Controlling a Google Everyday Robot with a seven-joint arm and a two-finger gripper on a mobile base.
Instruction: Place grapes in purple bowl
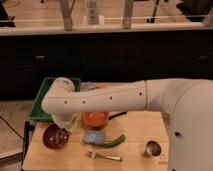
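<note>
The purple bowl [53, 137] sits at the front left of the wooden table [137, 127], dark and glossy inside. My white arm reaches in from the right and bends down at the far left. The gripper [65, 123] hangs at the end of it, just above the bowl's back right rim, and it is shut. The wrist hides the space between the fingers. The grapes are hidden from me; I cannot tell whether they are in the gripper or in the bowl.
An orange bowl [95, 119] stands right of the gripper, partly under the arm. In front of it lie a blue sponge [93, 137], a green pepper [114, 141] and a fork [104, 156]. A steel cup [151, 148] stands front right. A green tray [44, 100] lies behind the bowl.
</note>
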